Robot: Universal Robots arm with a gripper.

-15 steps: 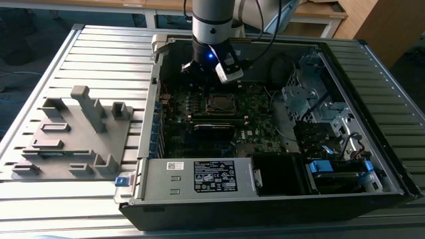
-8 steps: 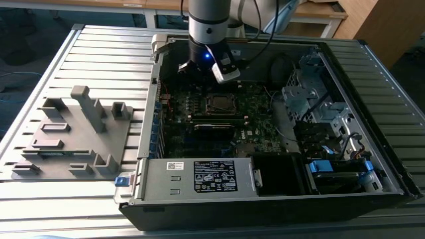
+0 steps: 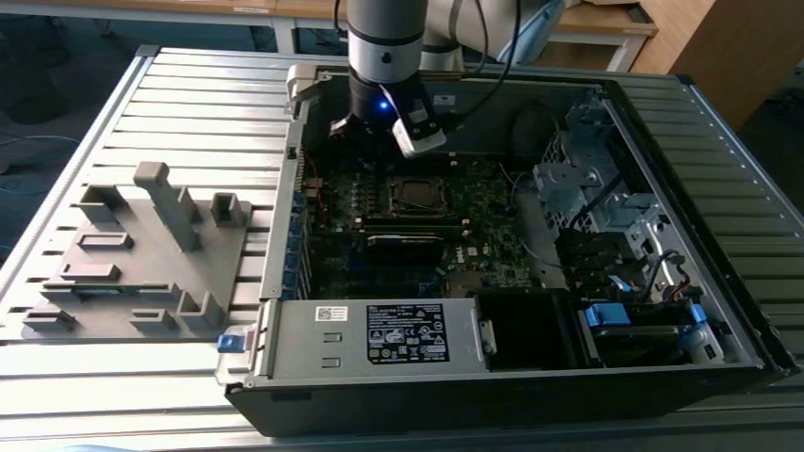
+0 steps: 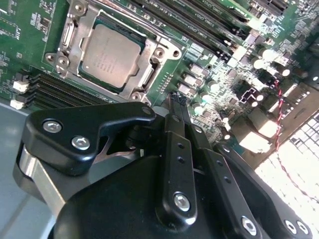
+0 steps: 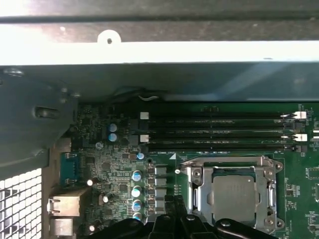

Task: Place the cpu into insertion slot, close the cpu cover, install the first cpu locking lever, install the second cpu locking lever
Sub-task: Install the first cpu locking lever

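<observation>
My gripper (image 4: pixel 173 99): fingers (image 4: pixel 175 144) pinched together at the tips, nothing held. The tips hang over the motherboard (image 4: pixel 20 30) just beside the insertion slot (image 3: pixel 394 194), above a row of small capacitors (image 5: pixel 135 191). I judge them clear of the slot's metalwork.

The cpu (image 4: pixel 110 56) sits in the insertion slot, silvery face up and flat. The cpu cover (image 4: pixel 144 79) lies down around it, its window framing the chip. So placing and closing look done.

A thin wire lever (image 5: pixel 224 160) runs along the slot's edge and looks lowered, but I can't tell whether it or its twin is hooked. My judgement is that the step in hand is lever work. That calls for closed tips brought to the slot's rim and a narrow push on a lever end, kept off the chip's face.

Past the slot, on the side away from my fingers, lie long dark memory slots (image 5: pixel 219 132), then the case wall.

Containers: the open computer case (image 3: pixel 503 410) holds the motherboard with the slot near its middle. It also holds a power supply (image 3: pixel 390 334) on the slot's near side in the exterior view, and a metal drive cage (image 3: pixel 585 184) toward the exterior view's right of the slot.

Outside the case, toward the exterior view's left of the slot, a grey moulded parts holder (image 3: pixel 138 254) rests on the slatted table (image 3: pixel 188 104).
</observation>
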